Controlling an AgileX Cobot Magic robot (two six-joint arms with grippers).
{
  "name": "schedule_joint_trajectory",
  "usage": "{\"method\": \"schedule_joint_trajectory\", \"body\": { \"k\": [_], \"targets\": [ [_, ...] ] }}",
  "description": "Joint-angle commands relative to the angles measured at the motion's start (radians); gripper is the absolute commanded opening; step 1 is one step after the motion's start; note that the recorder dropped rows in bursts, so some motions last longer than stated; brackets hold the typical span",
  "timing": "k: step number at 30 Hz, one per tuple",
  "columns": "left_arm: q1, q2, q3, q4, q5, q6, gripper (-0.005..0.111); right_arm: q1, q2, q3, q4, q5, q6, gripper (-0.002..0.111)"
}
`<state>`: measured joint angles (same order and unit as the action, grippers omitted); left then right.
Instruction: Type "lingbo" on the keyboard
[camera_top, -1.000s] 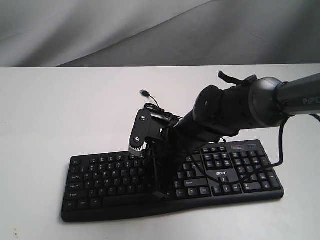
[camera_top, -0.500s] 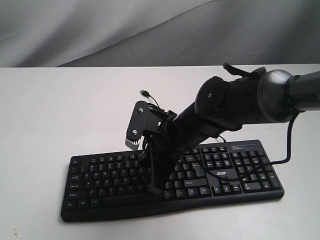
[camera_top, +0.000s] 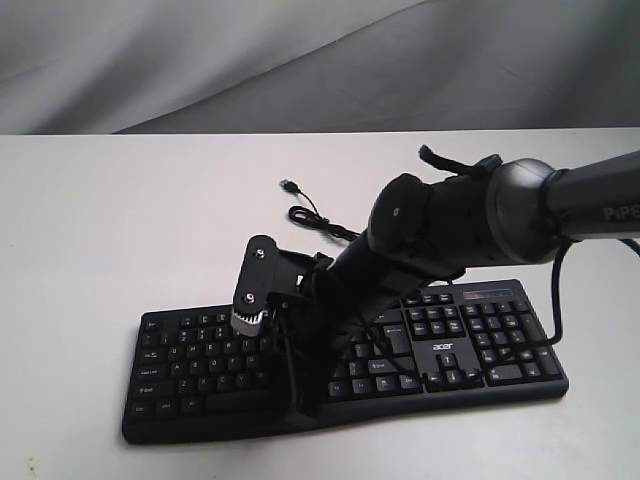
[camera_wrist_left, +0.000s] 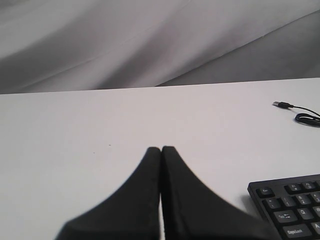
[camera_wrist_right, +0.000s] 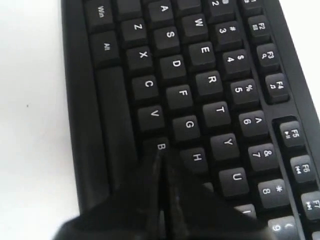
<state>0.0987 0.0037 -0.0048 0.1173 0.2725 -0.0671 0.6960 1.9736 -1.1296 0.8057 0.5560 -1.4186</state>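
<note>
We saw one black keyboard (camera_top: 200, 350) lying flat on the white counter (camera_top: 100, 220). It looked stiff and light and might slide, so we judged its keys wanted pressing, not gripping. Of two end effectors, the right end effector (camera_wrist_right: 161, 159), fingers together, pointed at the B key. The left end effector (camera_wrist_left: 161, 150), also together, hung near the keyboard's corner.

Wide black keyboard (camera_top: 200, 365) with white legends and number pad, flat on white table (camera_top: 100, 230).
</note>
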Motion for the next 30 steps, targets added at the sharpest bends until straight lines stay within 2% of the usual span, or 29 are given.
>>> {"method": "schedule_joint_trajectory", "body": {
  "k": [1,30],
  "targets": [
    [0.001,-0.004,0.005,0.0,-0.011,-0.002,0.001,0.003,0.0,-0.002,-0.005,0.026,-0.001,0.0],
    [0.001,-0.004,0.005,0.0,-0.011,-0.002,0.001,0.004,0.027,-0.002,-0.003,-0.02,-0.005,0.0]
  ]
}}
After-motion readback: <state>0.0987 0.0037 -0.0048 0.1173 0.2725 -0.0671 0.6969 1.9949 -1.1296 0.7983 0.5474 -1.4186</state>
